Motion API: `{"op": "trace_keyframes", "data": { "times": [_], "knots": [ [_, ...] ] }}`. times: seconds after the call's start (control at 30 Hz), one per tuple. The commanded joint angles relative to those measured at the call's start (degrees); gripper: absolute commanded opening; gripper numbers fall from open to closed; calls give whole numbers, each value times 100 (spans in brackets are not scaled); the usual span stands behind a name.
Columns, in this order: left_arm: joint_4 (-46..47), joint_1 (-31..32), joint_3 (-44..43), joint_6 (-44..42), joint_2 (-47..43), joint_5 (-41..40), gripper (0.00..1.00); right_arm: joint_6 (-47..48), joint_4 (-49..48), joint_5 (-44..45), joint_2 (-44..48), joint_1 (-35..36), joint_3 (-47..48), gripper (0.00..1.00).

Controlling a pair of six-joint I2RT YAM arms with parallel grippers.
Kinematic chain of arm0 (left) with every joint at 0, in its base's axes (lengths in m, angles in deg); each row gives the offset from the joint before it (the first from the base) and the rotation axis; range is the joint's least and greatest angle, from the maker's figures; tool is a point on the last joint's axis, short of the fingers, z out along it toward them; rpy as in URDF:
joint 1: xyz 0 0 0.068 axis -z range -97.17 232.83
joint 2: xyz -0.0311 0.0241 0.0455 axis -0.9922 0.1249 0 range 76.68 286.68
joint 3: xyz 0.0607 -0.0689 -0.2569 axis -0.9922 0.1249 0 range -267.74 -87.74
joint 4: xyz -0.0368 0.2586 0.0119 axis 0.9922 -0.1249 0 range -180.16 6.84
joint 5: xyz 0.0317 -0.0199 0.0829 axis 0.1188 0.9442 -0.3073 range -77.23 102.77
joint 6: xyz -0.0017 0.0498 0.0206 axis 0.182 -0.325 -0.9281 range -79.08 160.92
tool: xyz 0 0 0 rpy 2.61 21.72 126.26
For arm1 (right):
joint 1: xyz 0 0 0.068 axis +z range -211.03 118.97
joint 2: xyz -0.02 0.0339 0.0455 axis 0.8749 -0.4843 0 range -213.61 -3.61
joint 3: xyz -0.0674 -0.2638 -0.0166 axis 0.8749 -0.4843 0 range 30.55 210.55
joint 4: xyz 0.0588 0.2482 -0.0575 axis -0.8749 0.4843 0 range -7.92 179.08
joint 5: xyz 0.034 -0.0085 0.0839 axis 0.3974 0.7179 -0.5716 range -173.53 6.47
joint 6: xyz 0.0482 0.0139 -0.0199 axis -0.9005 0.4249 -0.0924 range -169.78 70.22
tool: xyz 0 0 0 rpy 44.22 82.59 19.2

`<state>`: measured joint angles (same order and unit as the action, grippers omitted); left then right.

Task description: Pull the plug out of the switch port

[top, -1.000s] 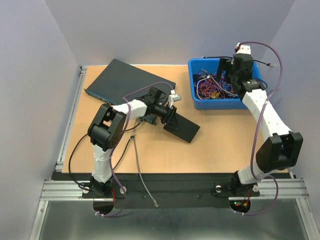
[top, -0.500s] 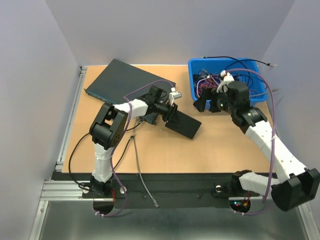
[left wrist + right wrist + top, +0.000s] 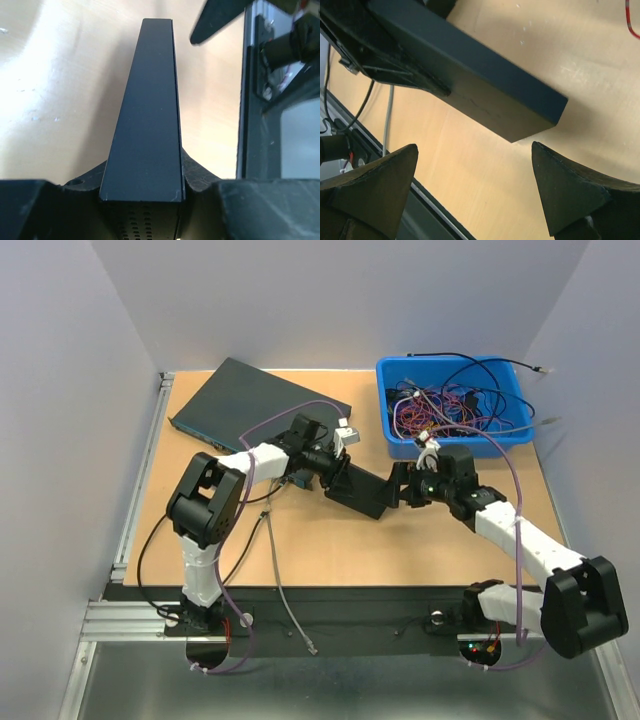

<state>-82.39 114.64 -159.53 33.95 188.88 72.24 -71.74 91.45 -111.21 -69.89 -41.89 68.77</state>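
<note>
Switch (image 3: 368, 492), a slim black box, clamped at one end by the left tool (image 3: 338, 472). Right tool (image 3: 404, 486) spread open beside its free end.

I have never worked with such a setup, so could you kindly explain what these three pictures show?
Two white robot arms are bolted at the near edge of a wooden table. The wide picture looks down from above. The other two come from a camera on each wrist, showing that arm's own fingers. The left gripper clamps one end of a slim black box, likely the switch. The right gripper is open at the box's free end. At the back stand a blue bin of loose wires and a flat dark device. A grey cable lies near the front.
</note>
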Motion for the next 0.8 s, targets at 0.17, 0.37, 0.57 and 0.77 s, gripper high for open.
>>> {"op": "trace_keyframes", "data": {
  "times": [0.17,0.37,0.57,0.77],
  "knots": [
    [-832,-105,342,-1393,-1024,575,0,69,-1086,-613,704,-497,-420,100],
    [-1641,-114,7,-1905,-1446,699,0,209,-1849,-1555,783,-648,-701,100],
    [-2090,-114,-186,-2143,-1675,567,0,51,-3194,-2198,766,-639,-711,100],
    [-2362,-53,-230,-2318,-1684,619,0,946,-2678,-1883,512,18,-184,100]
  ]
}}
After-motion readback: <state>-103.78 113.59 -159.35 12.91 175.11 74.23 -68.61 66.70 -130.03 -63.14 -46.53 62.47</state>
